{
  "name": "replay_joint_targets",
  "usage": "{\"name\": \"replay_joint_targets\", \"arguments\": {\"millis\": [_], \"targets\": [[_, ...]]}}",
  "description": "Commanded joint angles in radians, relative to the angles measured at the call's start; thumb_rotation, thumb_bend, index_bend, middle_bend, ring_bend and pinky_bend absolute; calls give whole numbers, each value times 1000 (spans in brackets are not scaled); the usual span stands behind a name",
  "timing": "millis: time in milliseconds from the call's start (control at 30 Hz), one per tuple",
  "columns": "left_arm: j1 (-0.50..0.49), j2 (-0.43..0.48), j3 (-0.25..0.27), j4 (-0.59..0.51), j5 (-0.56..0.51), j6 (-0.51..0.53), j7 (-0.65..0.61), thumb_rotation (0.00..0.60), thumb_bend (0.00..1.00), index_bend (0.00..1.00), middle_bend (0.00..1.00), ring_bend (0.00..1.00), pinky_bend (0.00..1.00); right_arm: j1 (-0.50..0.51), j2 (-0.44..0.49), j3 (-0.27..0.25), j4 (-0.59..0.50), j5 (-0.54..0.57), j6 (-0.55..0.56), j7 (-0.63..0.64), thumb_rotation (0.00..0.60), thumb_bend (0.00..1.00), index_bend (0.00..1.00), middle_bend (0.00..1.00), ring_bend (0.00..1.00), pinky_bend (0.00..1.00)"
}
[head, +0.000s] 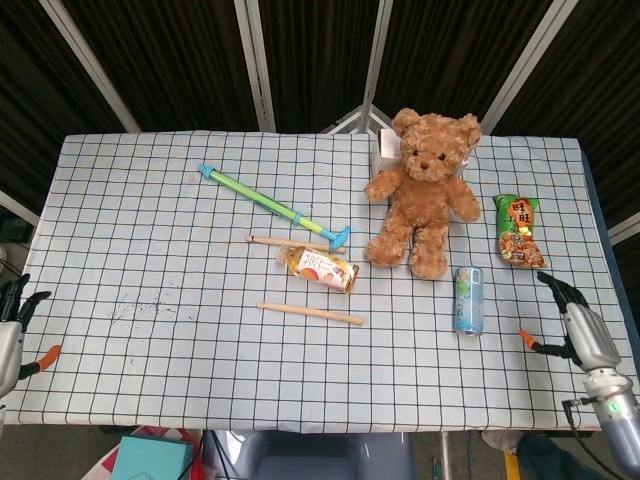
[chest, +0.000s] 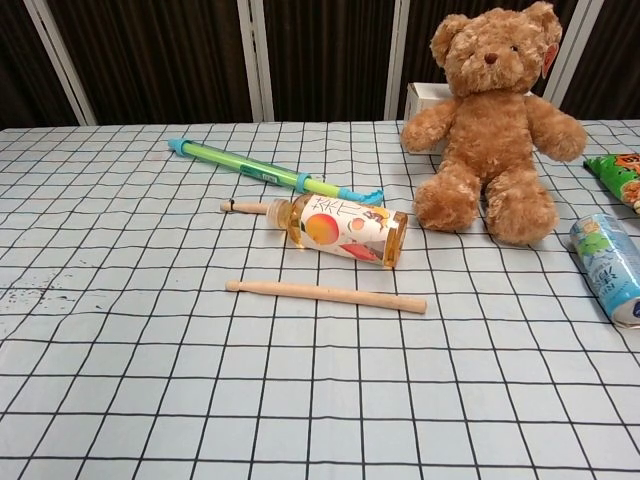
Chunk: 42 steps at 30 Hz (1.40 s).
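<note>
Snack bag (head: 520, 231) — "旺旺"; bottle (chest: 345, 228) label — several large characters.

Plush teddy bear (head: 421, 190), glossy can (head: 467, 299), wooden stick (head: 310, 313)
</note>
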Motion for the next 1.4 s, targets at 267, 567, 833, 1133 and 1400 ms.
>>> {"name": "replay_joint_targets", "arguments": {"millis": [267,567,833,1133,1400], "targets": [[9,4,-5,-5,-10,17,-4,600,310,190,0,0,118,279,-146,133,312,188,-374,127,600,288,4,125,52,0],[7,5,6,-16,-10,2,9,600,310,189,0,0,118,389,-265,171,531,304,-502,68,600,288,13,125,93,0],[3,4,-3,-16,-38,-6,21,600,310,189,0,0,118,453,-366,194,702,353,-565,40,600,287,91,139,135,0],[-3,-5,-9,-14,-55,-12,43,600,310,189,0,0,118,516,-456,210,829,361,-603,5,600,288,142,188,144,0],[-8,-10,-11,-13,-64,-16,55,600,310,189,0,0,118,555,-513,232,868,361,-599,-18,600,287,177,242,157,0]]}}
